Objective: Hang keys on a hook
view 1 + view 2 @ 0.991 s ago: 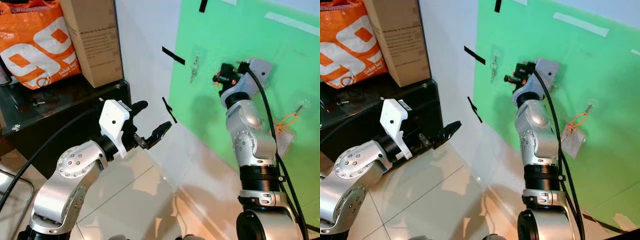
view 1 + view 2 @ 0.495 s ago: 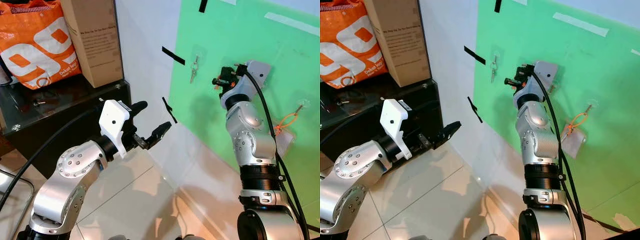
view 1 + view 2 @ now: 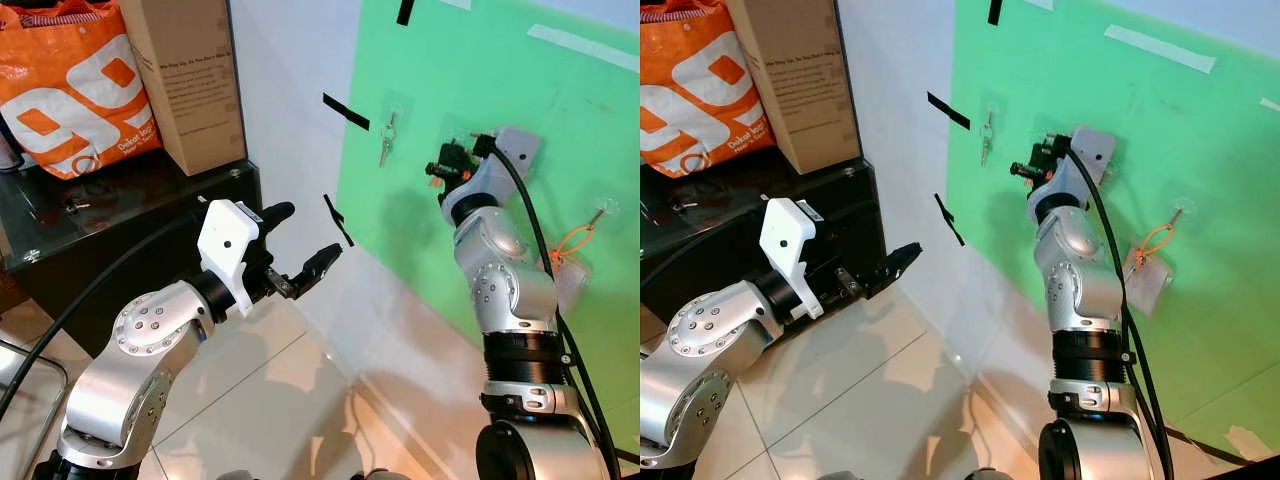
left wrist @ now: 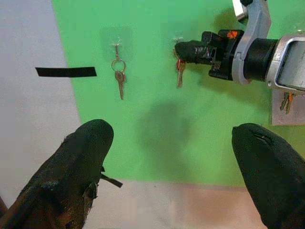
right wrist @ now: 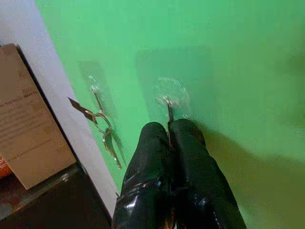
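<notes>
Your carrying surface here is the green board (image 3: 520,90) taped upright on the white wall (image 3: 290,60). A clear hook (image 4: 116,45) on it carries a ring with keys (image 4: 119,78). Just beside that, a second hook (image 5: 167,94) has a key (image 4: 179,71) hanging below it. Further to your right, a third hook (image 3: 600,212) holds an orange loop with a pale tag (image 3: 1145,275). Left of the board, a dark shelf (image 3: 150,200) carries a cardboard box (image 3: 185,75) and an orange bag (image 3: 70,85).

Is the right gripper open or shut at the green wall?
Shut: the right gripper has its black fingers pressed together just below the clear hook.
</notes>
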### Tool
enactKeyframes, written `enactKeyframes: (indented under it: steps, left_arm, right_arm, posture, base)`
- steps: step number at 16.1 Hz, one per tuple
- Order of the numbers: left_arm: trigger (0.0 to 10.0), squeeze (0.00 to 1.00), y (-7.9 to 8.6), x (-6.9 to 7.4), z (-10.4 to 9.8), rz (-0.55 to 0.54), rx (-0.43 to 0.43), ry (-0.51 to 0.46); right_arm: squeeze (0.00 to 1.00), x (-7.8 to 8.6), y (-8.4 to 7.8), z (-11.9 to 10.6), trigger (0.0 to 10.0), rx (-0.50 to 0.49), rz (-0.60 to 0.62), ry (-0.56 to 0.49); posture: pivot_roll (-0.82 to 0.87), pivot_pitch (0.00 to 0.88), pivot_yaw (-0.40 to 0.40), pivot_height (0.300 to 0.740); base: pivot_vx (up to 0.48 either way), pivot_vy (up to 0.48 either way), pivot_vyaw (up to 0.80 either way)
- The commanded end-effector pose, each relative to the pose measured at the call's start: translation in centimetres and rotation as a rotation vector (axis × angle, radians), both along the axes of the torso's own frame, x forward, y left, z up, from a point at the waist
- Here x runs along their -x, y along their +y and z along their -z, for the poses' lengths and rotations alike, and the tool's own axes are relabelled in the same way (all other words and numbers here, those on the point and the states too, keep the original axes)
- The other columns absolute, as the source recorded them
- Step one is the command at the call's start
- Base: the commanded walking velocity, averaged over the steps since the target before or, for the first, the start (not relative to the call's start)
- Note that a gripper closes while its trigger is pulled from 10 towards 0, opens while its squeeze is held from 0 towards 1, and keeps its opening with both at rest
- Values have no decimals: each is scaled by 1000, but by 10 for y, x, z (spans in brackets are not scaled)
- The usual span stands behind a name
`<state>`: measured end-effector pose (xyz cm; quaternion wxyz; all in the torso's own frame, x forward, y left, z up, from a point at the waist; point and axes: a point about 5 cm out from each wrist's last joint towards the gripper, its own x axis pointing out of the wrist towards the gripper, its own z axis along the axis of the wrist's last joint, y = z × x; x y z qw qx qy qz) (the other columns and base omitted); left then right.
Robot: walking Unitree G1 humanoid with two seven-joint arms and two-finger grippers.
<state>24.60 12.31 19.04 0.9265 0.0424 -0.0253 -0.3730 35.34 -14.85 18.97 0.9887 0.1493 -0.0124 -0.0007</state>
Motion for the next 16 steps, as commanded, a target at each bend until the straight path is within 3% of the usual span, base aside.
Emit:
enactKeyframes:
  steps: [1, 6, 8, 11, 16]
  left_arm:
    - [10000, 306, -4, 2, -6, 25, -10, -26]
    - [10000, 306, -4, 3, -6, 25, -11, -29]
    - [10000, 306, -4, 3, -6, 25, -11, -29]
    - [10000, 306, -4, 2, -6, 23, -9, -31]
    - [10000, 306, -5, 1, -6, 23, -9, -31]
  right_arm:
    - [0, 1, -5, -2, 10000, 11, 27, 4]
    - [0, 5, -17, 1, 10000, -5, 73, 16]
    - [0, 9, -15, 4, 10000, -8, 64, 18]
    - [0, 11, -9, -12, 10000, -77, 12, -76]
    - [0, 11, 2, -23, 10000, -73, -79, -116]
  posture:
    - [95, 0, -11, 740]
    - [94, 0, -13, 740]
    - [93, 0, -14, 740]
    - [93, 0, -14, 740]
    - [95, 0, -15, 740]
  base:
    - [0, 0, 0]
    - [0, 0, 0]
    - [0, 0, 0]
    - [0, 0, 0]
    - [0, 0, 0]
